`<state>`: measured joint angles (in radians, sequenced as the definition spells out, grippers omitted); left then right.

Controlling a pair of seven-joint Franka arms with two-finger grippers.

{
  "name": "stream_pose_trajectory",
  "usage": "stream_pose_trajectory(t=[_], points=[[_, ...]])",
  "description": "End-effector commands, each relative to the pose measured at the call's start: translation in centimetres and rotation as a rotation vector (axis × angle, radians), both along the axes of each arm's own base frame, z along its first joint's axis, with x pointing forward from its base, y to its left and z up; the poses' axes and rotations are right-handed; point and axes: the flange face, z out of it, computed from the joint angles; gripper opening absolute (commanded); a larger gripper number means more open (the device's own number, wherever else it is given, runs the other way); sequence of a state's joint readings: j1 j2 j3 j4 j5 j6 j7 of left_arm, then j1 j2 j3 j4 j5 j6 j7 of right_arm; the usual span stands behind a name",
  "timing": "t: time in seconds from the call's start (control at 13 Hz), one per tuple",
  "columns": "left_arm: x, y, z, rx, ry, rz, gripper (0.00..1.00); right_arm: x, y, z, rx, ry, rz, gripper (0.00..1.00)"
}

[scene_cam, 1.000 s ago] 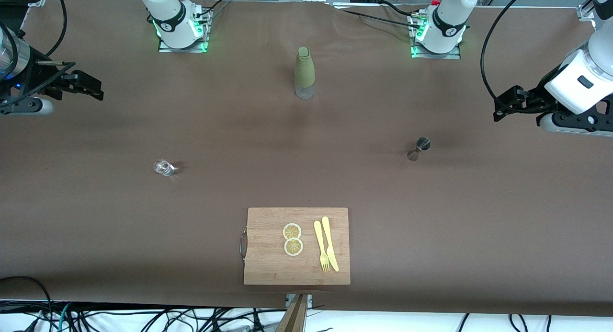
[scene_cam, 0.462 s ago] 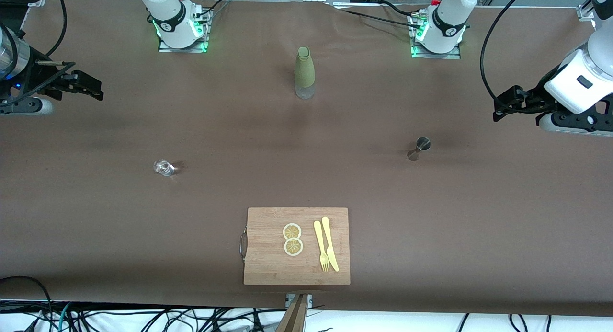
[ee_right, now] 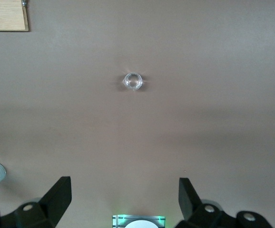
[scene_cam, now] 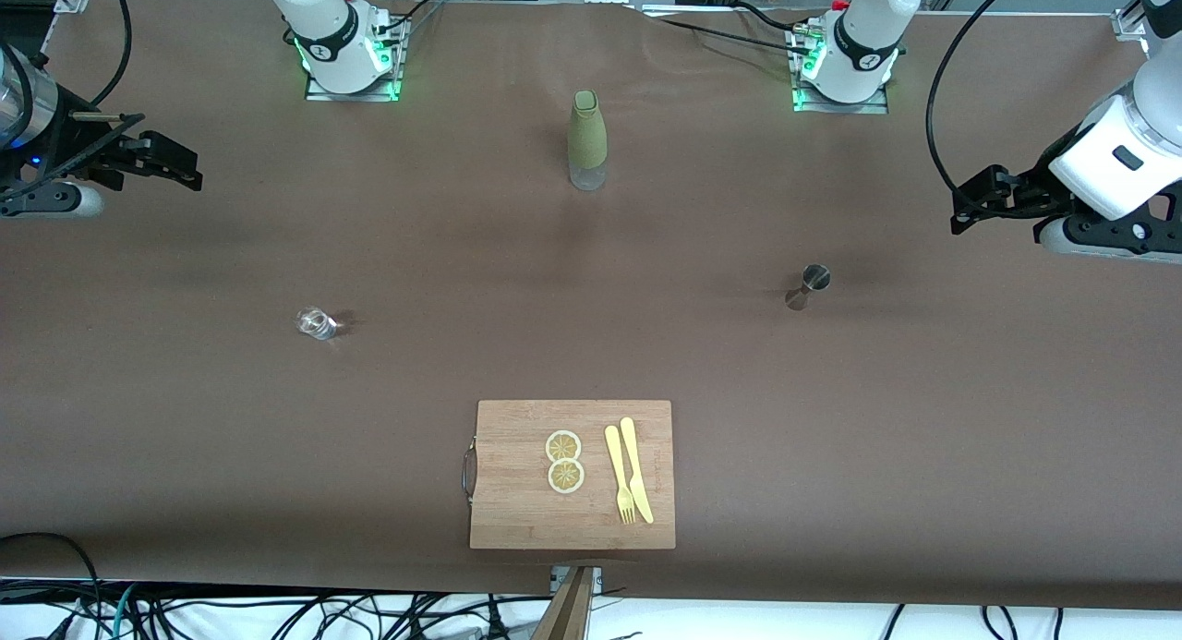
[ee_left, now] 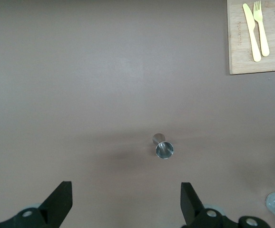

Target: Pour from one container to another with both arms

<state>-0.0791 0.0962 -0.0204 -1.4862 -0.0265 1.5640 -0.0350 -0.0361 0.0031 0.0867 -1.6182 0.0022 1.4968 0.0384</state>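
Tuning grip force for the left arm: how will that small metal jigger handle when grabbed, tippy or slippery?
Likely tippy: the jigger stands upright on a narrow base with a pinched waist. Its shiny metal walls probably slip in the fingers. It looks rigid and light. The left gripper hangs open over the table's left-arm end, nothing held.

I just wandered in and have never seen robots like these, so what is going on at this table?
Nothing is being handled yet. The left gripper hangs open over the table at its own end, above the small metal cup, and the right gripper hangs open at its end, above the little glass. A green bottle stands between the arms' bases. Nearer the front camera a wooden board holds two lemon slices, a fork and a knife.
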Motion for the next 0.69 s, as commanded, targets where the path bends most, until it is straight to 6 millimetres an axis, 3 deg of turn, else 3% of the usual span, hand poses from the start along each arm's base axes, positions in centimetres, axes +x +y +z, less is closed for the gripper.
stream_pose_trajectory(t=[0.0, 0.31, 0.62], points=[[-0.6, 0.0, 0.5, -0.011, -0.003, 0.003, 1.0, -1.4, 0.0, 0.1, 0.015, 0.005, 0.054, 1.0], [-0.5, 0.1, 0.1, -0.012, 0.004, 0.002, 1.0, -1.0, -3.2, -2.8, 0.064, 0.002, 0.265, 1.0], [-0.2, 0.4, -1.1, -0.018, 0.023, -0.221, 1.0, -1.1, -6.8, -7.5, 0.166, -0.01, 0.428, 1.0]])
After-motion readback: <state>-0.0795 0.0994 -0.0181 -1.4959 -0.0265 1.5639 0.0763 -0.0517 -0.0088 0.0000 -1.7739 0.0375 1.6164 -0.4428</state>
